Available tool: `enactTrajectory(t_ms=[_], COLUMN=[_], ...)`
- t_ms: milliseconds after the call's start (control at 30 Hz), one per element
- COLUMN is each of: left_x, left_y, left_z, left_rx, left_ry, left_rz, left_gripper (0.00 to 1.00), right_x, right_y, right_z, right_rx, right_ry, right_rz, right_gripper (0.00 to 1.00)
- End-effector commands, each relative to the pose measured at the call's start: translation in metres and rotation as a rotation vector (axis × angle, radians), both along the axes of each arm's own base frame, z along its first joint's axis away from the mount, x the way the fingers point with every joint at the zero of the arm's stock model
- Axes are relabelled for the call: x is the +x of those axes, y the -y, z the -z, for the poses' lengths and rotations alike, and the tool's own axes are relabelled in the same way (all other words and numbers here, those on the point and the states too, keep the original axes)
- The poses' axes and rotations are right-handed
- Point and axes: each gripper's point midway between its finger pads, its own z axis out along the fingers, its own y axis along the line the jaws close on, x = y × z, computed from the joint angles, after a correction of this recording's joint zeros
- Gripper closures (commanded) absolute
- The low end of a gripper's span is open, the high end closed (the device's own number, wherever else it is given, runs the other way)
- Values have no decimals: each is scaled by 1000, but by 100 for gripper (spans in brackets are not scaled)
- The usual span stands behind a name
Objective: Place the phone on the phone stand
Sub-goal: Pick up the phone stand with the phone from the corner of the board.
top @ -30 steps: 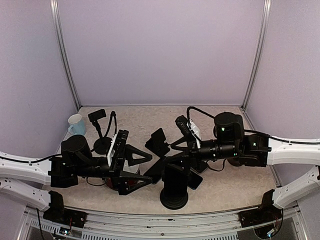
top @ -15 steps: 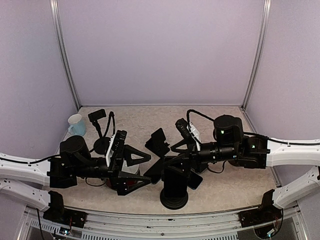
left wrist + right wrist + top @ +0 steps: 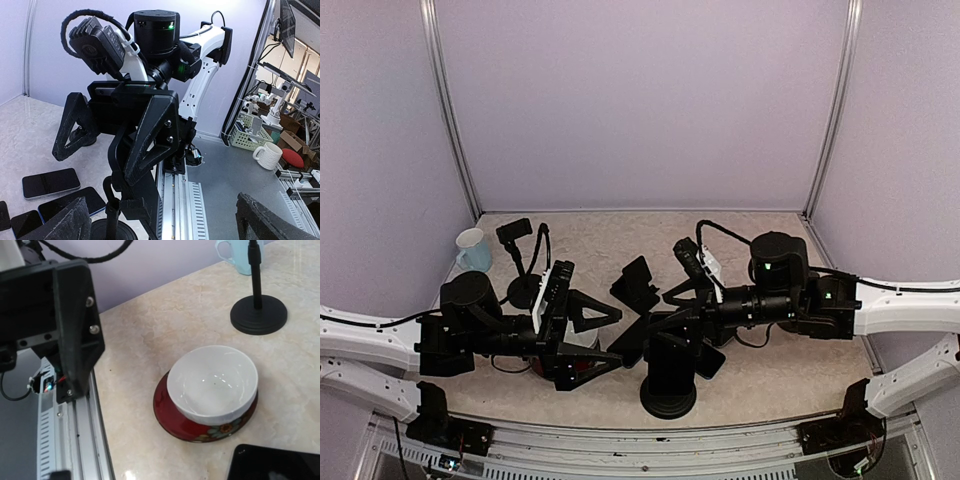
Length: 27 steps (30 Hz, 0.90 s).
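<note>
Standing near glossy round bowl (image 3: 212, 382): matte black disc-based phone stand (image 3: 258, 315).

White bowl (image 3: 212, 382) on red plate (image 3: 172, 415), stand base (image 3: 258, 314)

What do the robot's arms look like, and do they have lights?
The left arm and right arm have white links and chunky black joints. The left gripper and right gripper have black triangular fingers. A black cable loops by the right wrist, where a small green light glows.
</note>
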Motion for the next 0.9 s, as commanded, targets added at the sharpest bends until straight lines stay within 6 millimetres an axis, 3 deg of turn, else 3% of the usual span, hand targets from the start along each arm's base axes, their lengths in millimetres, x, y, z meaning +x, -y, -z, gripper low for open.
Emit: enactTrajectory(t_ms=[0, 633, 800, 867], left_x=[2, 1, 1, 1], left_y=[-2, -6, -7, -7], left_z=[-5, -10, -11, -10], left_rx=[-24, -34, -34, -31], left_ry=[6, 5, 14, 10], left_rz=[-15, -14, -25, -22], left_gripper=[1, 1, 1, 1], right_x=[9, 11, 8, 8], right_y=[8, 11, 10, 12], right_z=[5, -4, -7, -9], right_rx=[-18, 3, 4, 3], right_ry=[13, 23, 26, 29], right_rz=[58, 76, 54, 59], right_gripper=[9, 9, 18, 26])
